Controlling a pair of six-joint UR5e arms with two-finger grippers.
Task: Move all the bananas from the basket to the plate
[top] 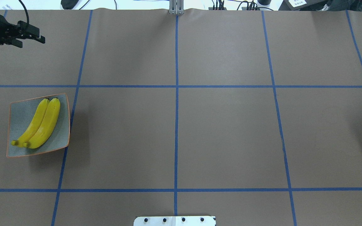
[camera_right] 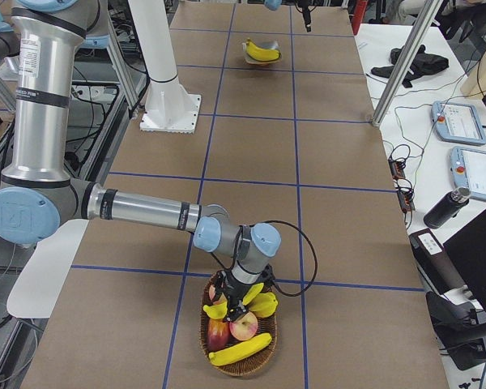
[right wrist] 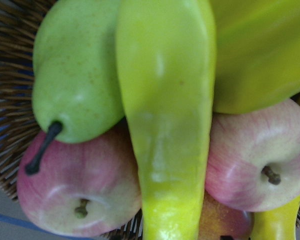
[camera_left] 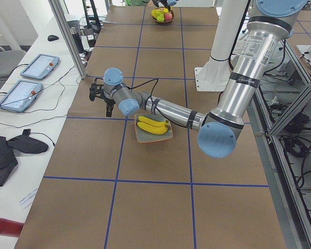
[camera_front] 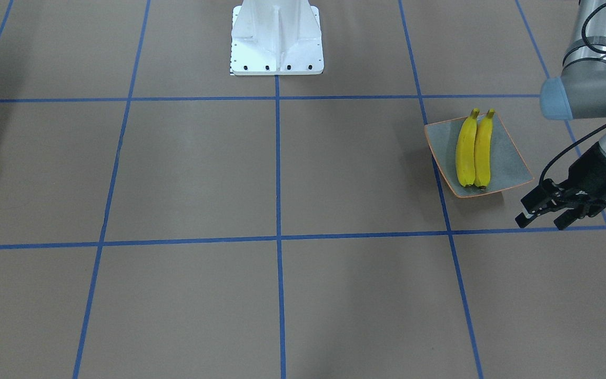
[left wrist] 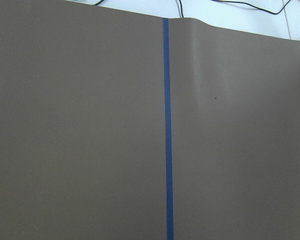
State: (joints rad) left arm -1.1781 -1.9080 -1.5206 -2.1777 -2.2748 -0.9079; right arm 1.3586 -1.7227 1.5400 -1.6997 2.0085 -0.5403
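Observation:
Two yellow bananas (camera_front: 474,151) lie side by side on the grey-blue plate (camera_front: 509,158) with the orange rim. In the overhead view the same bananas (top: 39,124) rest on the plate (top: 22,113) at the left. My left gripper (camera_front: 539,221) hovers open and empty just beyond the plate, also seen as the left gripper (top: 31,42). The wicker basket (camera_right: 241,369) holds more bananas (camera_right: 240,348). My right gripper (camera_right: 236,306) is lowered into it over a banana (right wrist: 165,125); it is partly open and closing.
The basket also holds a green pear (right wrist: 75,75) and red apples (right wrist: 75,190). The white robot base (camera_front: 276,39) stands at the table's middle edge. Tablets, cables and a dark garment (camera_left: 10,150) lie on the side bench.

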